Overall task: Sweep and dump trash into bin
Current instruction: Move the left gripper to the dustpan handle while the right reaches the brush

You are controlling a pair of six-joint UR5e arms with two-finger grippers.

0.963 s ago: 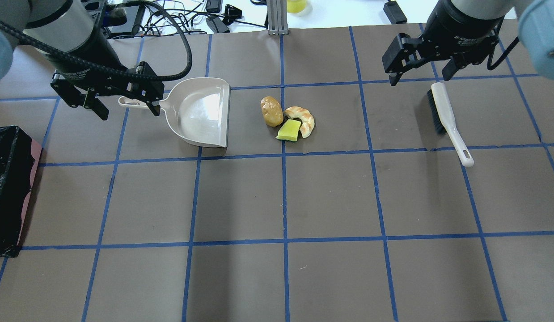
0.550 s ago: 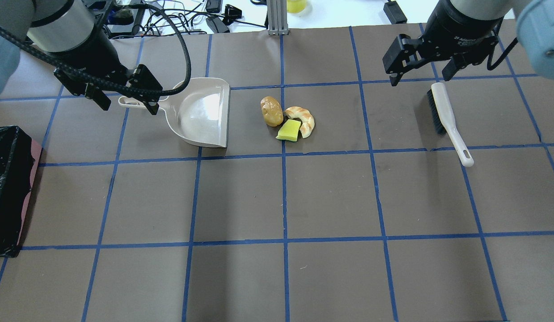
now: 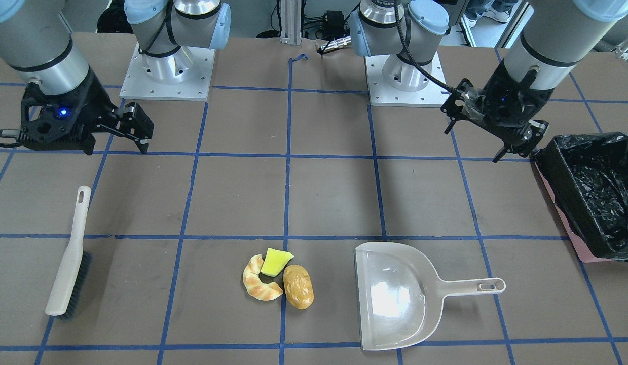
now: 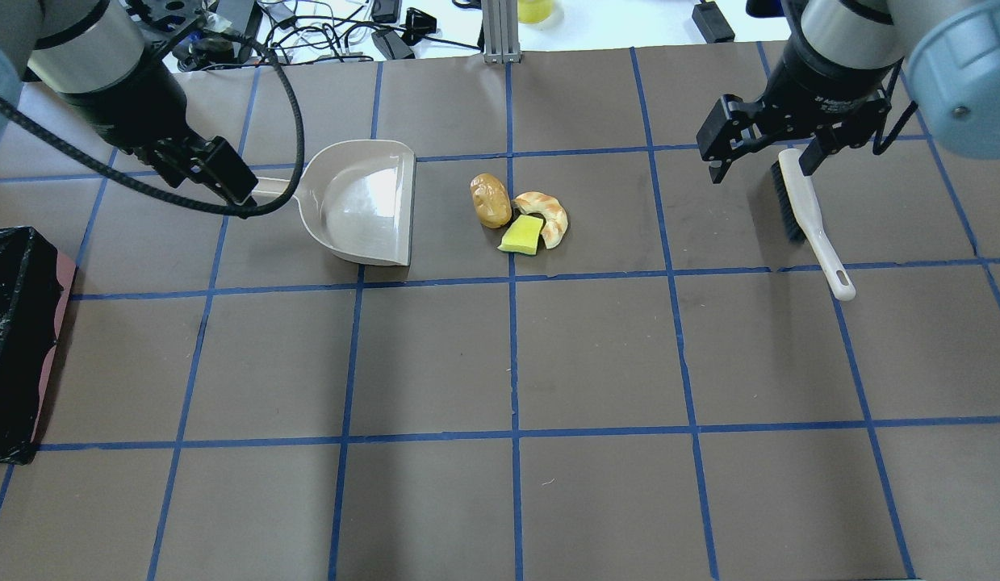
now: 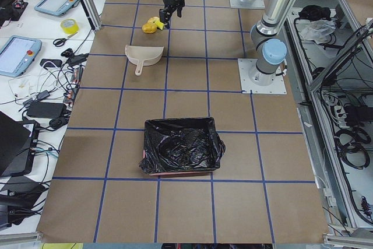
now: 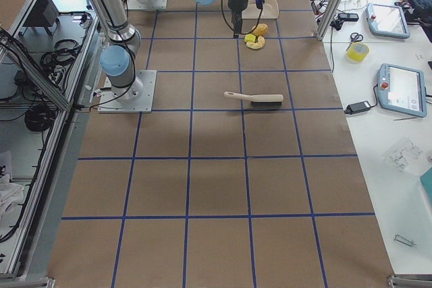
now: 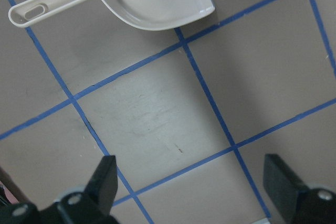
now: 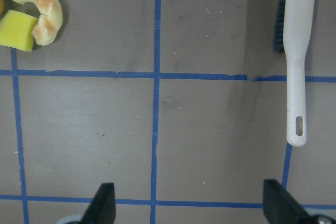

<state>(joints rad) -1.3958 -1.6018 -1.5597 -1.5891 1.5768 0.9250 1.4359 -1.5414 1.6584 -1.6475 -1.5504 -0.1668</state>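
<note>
Trash [image 4: 524,230] clustered, untouched; left claw [image 7: 190,177] and right claw [image 8: 189,192] both spread wide, holding nothing

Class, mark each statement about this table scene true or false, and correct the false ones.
1. The dustpan is empty. True.
2. The right pincer grips the brush. False: it is open and the brush lies free on the table.
3. The potato is in the bin. False: it lies on the table beside the wedge.
4. The croissant lies between dustpan and brush. True.
5. The left pincer is shut. False: it is open, holding nothing.
</note>
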